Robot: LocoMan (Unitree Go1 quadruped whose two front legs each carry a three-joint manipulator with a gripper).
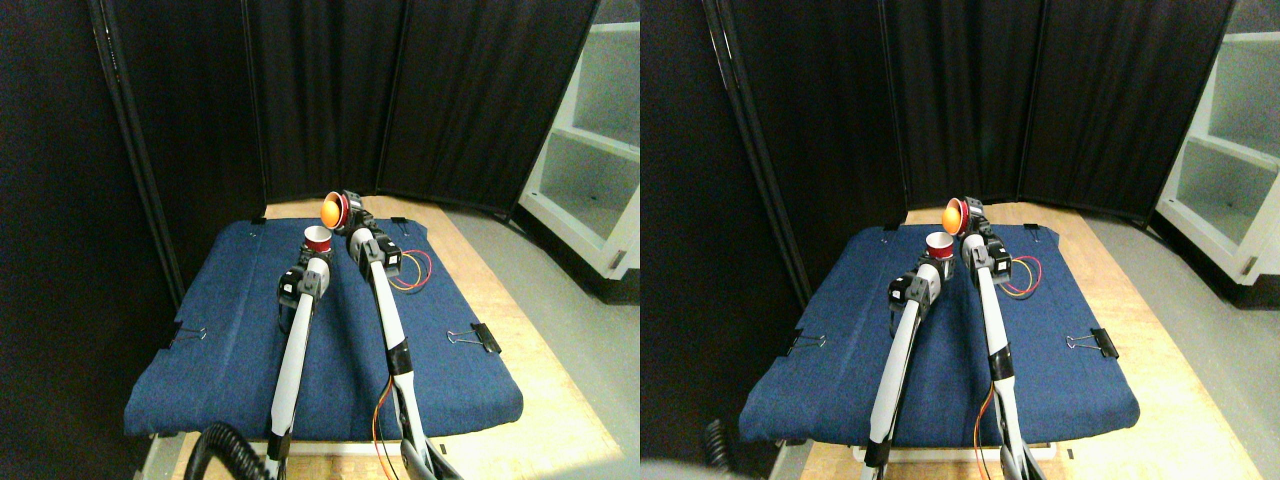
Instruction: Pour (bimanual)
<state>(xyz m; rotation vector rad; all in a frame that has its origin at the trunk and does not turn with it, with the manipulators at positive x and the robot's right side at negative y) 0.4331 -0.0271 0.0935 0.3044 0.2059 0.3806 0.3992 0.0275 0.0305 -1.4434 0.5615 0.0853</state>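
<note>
Left tool [316, 252] clamped upright red cup [317, 238]; right tool [352, 212] clamped tipped cup [334, 210] at its 1 o'clock.

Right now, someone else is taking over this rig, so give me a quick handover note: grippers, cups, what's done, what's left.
Left gripper: holds the red cup upright above the blue cloth.
Right gripper: holds a second cup raised just above and to the right of the red one, tipped on its side, its orange inside facing the camera.
Done: both cups picked up and brought together; tilt under way.
Left: finish the pour into the red cup. I cannot tell whether anything has transferred. Then set both down.
</note>
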